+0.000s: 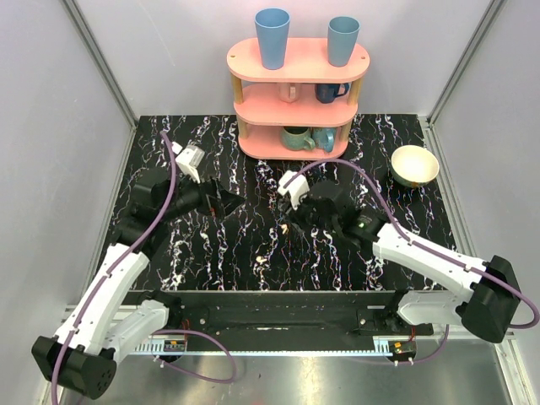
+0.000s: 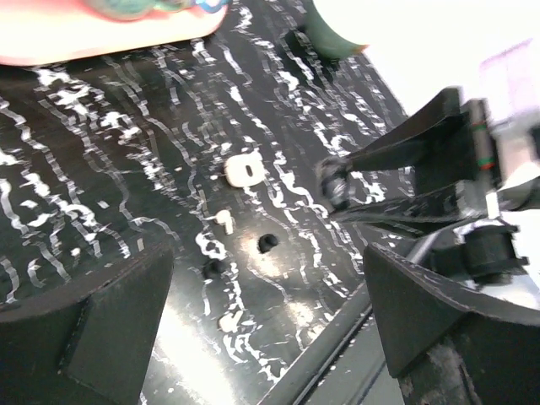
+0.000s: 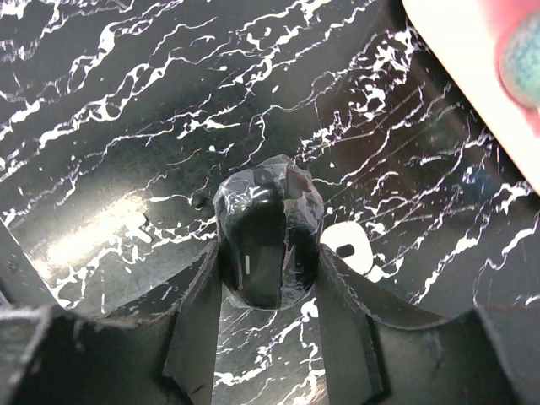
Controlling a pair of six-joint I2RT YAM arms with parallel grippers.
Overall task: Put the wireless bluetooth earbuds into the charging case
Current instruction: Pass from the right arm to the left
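A small cream-white rounded piece with a dark opening lies on the black marbled table; it also shows in the right wrist view (image 3: pixel 348 249). A tiny white earbud (image 2: pixel 225 221) lies just near of it, and another white bit (image 2: pixel 228 321) lies closer to the table edge. My right gripper (image 3: pixel 270 253) is closed around the charging case, a glossy black rounded object wrapped in clear film (image 3: pixel 266 236), right beside the cream-white piece. In the top view this gripper (image 1: pixel 291 221) is at mid-table. My left gripper (image 2: pixel 270 337) is open and empty, and in the top view (image 1: pixel 229 202) sits left of the case.
A pink three-tier shelf (image 1: pixel 297 59) with blue cups and mugs stands at the back. A cream bowl (image 1: pixel 414 164) sits at the back right. The table's front rail (image 2: pixel 337 337) runs well in front of my left gripper. White walls enclose the sides.
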